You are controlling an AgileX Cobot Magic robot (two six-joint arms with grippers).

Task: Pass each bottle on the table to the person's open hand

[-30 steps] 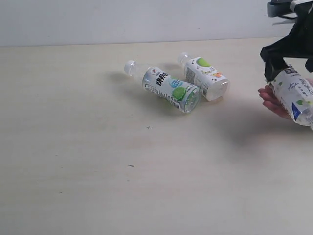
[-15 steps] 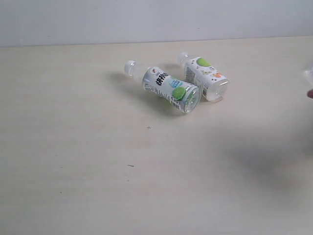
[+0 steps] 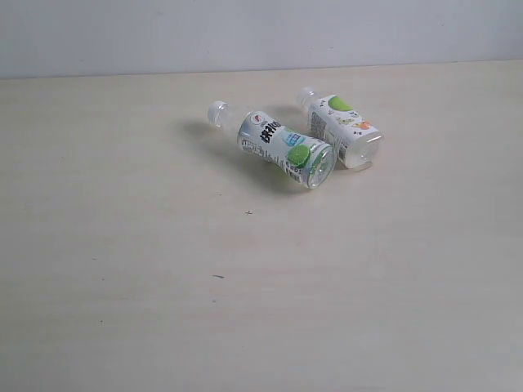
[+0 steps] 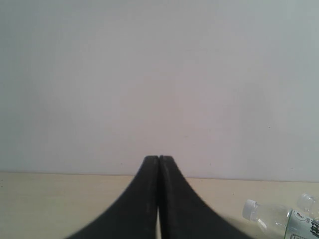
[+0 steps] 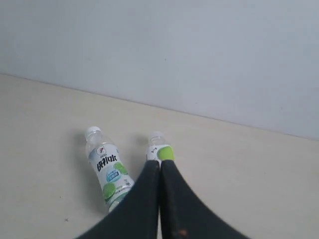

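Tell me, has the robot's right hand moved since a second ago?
Yes. The right hand withdrew rightward out of the exterior view, away from the unmoved black-lettered bottle.

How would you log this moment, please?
table: two bottles lying | hand: out of view | left gripper: shut, empty | right gripper: shut, empty

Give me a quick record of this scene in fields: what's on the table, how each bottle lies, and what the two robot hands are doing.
table: pale beige top, two bottles on it
bottle one: white cap, green dot and black lettering, lying on its side
bottle two: white cap, green and orange marks, lying on its side, close beside bottle one
left hand: shut, holding nothing
right hand: shut, holding nothing, pointed toward both bottles
person's hand: not in view
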